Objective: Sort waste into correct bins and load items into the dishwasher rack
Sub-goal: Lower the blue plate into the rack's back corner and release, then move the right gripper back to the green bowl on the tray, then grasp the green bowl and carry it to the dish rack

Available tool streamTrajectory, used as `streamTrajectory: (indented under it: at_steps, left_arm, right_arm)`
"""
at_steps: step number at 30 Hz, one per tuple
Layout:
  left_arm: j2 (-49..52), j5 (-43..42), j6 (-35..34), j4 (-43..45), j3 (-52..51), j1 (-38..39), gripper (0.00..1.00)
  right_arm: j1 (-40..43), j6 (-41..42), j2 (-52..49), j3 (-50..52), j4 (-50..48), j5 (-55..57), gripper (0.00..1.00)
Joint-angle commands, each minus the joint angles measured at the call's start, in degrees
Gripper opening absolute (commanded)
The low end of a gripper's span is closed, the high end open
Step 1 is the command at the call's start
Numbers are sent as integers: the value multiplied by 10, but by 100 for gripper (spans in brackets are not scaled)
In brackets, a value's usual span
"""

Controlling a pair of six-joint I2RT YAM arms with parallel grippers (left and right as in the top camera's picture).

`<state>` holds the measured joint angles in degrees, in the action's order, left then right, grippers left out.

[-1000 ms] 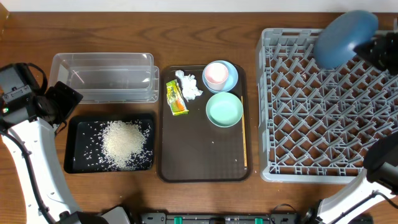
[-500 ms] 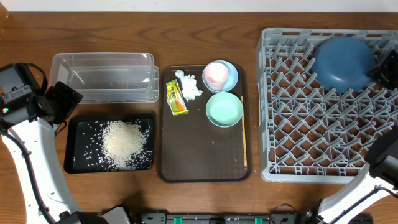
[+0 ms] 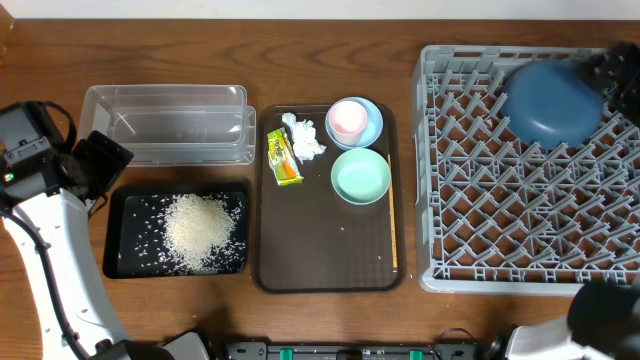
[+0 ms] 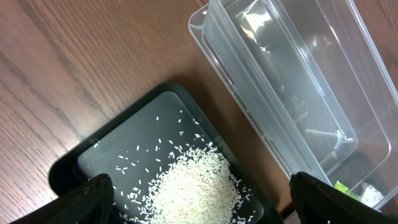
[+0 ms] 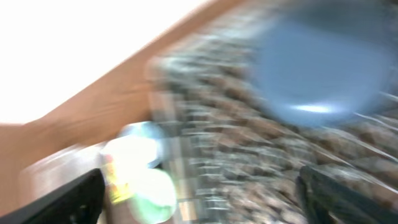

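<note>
1. Although the right wrist view is badly smeared, you can record that the right gripper (image 5: 199, 199) stands with its fingers wide apart and holds nothing. The large blue bowl (image 3: 550, 100) lies clear of them.
2. That bowl rests, apparently mouth-down, on the pegs at the one o'clock corner of the dishwasher rack (image 3: 500, 240), as seen from overhead. Whether it is seated between the pegs cannot be told.
3. Your left gripper (image 4: 199, 202) is likewise spread and empty. It hangs at the table's nine o'clock side, just off the eleven o'clock corner of the black tray (image 3: 115, 200), where the rice (image 3: 200, 230) lies heaped.
4. Outstanding on the brown serving tray (image 3: 320, 250):
   - the mint-green bowl (image 3: 360, 175) at its two o'clock;
   - the pink cup (image 3: 347, 118) nested in the light-blue bowl (image 3: 375, 122) at one o'clock;
   - the tissue (image 3: 305, 138) and snack wrapper (image 3: 283, 158) at eleven o'clock.
5. Handling judgement:
   - The small bowls look rigid, light and smooth, so they are liable to slip. Take each by the rim, one finger inside.
   - Lift the cup out first.
   - The tissue is soft and will compress. The wrapper is thin and slick, so pinch it at mid-length.
</note>
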<state>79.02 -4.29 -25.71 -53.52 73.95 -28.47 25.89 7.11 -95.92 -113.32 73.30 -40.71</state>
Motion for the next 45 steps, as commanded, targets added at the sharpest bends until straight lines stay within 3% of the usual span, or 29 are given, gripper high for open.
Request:
streamTrajectory:
  at_steps: [1, 4, 7, 12, 19, 21, 25, 30, 34, 36, 40, 45]
  left_arm:
    - [3, 3, -3, 0, -3, -2, 93]
    - [3, 3, -3, 0, -3, -2, 93]
    - [3, 3, -3, 0, -3, -2, 93]
    - [3, 3, -3, 0, -3, -2, 93]
    - [3, 3, -3, 0, -3, -2, 93]
    - [3, 3, -3, 0, -3, -2, 93]
    - [3, 3, -3, 0, -3, -2, 93]
    - [3, 3, -3, 0, -3, -2, 93]
    - [3, 3, -3, 0, -3, -2, 93]
    - [3, 3, -3, 0, -3, -2, 93]
    - [3, 3, -3, 0, -3, -2, 93]
    - [3, 3, -3, 0, -3, -2, 93]
  right_arm:
    - [-51, -21, 19, -2, -4, -151, 99]
    - [-127, -21, 25, -2, 3, -95, 99]
    - [-228, -6, 19, -2, 17, 35, 89]
    - [-428, 87, -23, -2, 26, 304, 91]
    - [-608, 187, -148, -2, 21, 476, 92]
    - [-634, 193, -192, -2, 11, 477, 89]
    - [-672, 211, -276, -2, 0, 474, 64]
    - [-694, 229, -352, -2, 0, 473, 59]
    - [-695, 230, -384, -2, 3, 473, 36]
    - [-695, 231, -390, -2, 3, 466, 31]
    - [-695, 231, -388, -2, 4, 463, 3]
    - [-694, 231, -365, -4, 16, 463, 1]
